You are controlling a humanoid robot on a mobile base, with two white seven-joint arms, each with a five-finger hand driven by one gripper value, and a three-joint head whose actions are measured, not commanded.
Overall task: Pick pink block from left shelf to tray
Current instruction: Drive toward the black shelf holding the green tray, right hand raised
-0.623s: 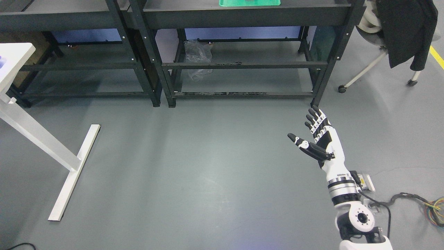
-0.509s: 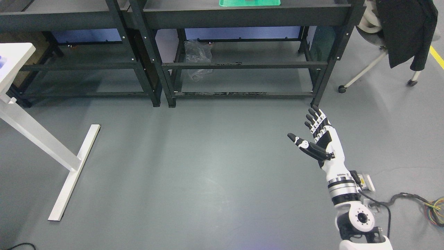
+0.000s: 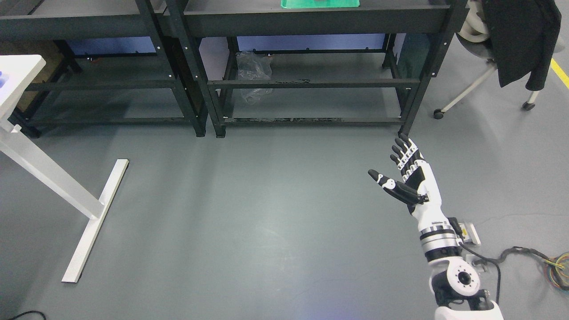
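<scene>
The robot's right hand (image 3: 406, 173) hangs above the grey floor (image 3: 266, 213), fingers (image 3: 402, 151) spread straight, thumb out to the side, palm holding nothing. The left hand is out of view. The hand is well short of the two black metal shelf units: the right one (image 3: 311, 82) rises just beyond the fingertips, the left one (image 3: 89, 84) stands beside it, well apart from the hand.

One green tray (image 3: 320, 3) lies on the top deck of the right unit, cut by the picture's upper edge. No pink block shows anywhere, and the left unit's top deck runs out of frame, so the block's place cannot be told.

The task appears to be at its opening step, the approach, with nothing grasped. The next move likely calls for the robot to face the left unit, find the block and close around it.

Also in view: one crumpled clear plastic bag (image 3: 253, 73) on a lower shelf, one white table (image 3: 49, 178) at left, one office chair (image 3: 502, 49) draped with a black jacket at right, and one bundle of cables (image 3: 546, 262) on the floor.
</scene>
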